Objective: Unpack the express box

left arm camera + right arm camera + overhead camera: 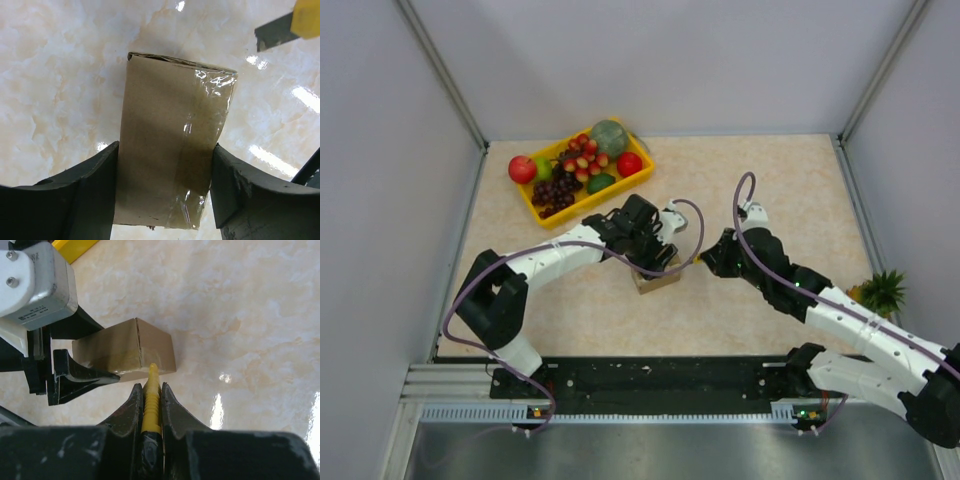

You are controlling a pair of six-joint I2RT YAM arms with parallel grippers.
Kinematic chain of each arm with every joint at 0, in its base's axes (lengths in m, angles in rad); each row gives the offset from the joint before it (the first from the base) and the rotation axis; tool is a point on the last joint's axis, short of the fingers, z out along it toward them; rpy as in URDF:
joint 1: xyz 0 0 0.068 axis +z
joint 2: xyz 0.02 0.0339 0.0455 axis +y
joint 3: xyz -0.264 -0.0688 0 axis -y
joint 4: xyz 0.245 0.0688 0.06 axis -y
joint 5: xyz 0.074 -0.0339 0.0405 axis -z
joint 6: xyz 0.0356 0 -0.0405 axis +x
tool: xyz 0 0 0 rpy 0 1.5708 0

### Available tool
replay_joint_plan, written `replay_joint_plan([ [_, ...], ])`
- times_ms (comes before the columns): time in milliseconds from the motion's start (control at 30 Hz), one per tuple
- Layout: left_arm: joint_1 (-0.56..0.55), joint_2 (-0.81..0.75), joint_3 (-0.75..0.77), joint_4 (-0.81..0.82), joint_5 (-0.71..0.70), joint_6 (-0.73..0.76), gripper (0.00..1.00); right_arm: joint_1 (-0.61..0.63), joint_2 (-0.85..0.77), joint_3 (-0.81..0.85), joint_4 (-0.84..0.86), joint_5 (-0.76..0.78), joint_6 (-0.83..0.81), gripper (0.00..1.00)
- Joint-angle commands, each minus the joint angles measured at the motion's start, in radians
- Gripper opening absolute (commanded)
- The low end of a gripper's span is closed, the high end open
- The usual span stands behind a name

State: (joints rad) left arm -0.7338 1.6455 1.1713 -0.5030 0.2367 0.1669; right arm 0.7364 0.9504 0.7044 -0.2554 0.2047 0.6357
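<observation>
My left claw (pixel 164 170) grips the express box (pixel 170 115) mid-desk (pixel 770 180); my right claw (pixel 151 390), just right of it, clamps a yellow cutter (pixel 150 415).

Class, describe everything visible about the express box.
The express box is plain brown cardboard, closed, with glossy clear tape over one side. It rests on the marble-look table, gripped between the left pincer's dark fingers. The right pincer's yellow tool points at its edge.

arms (pixel 560 258) white, black joints | cables (pixel 446 318) purple | fingers (pixel 85 200) black
</observation>
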Motion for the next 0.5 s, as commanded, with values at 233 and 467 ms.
replay_joint_plan([
  [233, -0.047, -0.026, -0.096, 0.092, -0.097, 0.086, 0.48, -0.011, -0.036, -0.057, 0.195, -0.030, -0.013, 0.00],
  [467, -0.049, -0.032, -0.128, 0.107, -0.111, 0.126, 0.39, -0.011, 0.000, -0.059, 0.248, -0.030, -0.034, 0.00],
])
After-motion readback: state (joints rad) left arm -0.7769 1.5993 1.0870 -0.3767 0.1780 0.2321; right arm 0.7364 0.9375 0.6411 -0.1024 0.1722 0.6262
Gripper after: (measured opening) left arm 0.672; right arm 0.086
